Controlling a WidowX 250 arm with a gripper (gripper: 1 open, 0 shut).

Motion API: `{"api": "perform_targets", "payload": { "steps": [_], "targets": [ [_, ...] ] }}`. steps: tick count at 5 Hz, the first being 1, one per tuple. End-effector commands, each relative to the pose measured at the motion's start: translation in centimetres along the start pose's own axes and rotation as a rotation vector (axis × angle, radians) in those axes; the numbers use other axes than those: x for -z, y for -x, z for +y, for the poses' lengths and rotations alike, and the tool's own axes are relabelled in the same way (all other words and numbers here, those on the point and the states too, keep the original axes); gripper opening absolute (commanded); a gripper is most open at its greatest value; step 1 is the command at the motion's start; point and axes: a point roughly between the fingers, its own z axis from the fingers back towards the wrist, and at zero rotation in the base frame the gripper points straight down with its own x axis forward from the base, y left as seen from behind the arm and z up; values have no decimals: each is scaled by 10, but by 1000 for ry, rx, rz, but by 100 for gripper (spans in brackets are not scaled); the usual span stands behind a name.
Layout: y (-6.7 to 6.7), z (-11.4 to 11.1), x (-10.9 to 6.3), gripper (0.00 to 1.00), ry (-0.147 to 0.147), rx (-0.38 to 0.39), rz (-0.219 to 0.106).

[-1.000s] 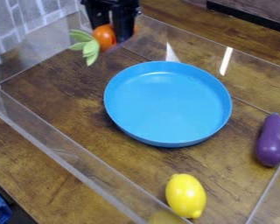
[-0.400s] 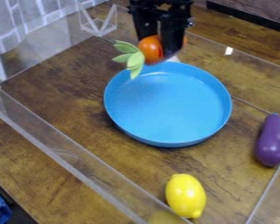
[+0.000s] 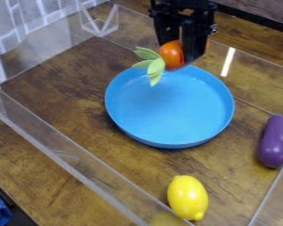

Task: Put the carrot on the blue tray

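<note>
The carrot [image 3: 169, 56], small and orange with a pale green leafy top [image 3: 149, 64], hangs in my gripper [image 3: 179, 51], which is shut on it and points nearly straight down. It is held in the air over the far rim of the blue tray [image 3: 170, 106]. The tray is a large round blue dish in the middle of the wooden table, with nothing lying in it. The carrot's leaves stick out to the left of the black fingers [image 3: 194, 40].
A purple eggplant [image 3: 272, 141] lies to the right of the tray. A yellow lemon [image 3: 187, 197] lies near the front. Clear plastic walls [image 3: 61, 150] fence the table on the left, front and right.
The gripper has carried the carrot to the right, from the table's far left corner to above the tray's far rim. The grip has stayed the same.
</note>
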Motion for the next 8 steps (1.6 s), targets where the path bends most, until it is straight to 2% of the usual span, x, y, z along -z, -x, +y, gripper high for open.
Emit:
{"api": "perform_targets", "payload": {
  "steps": [1,2,3,8],
  "targets": [
    [-5,-7,-25,0,-25,35,-83],
    [2,-8,-22,100,-25,42,-63],
    [-3,-7,-15,100,-29,44,-60],
    [-10,-6,18,100,-32,90,-27]
  ]
}}
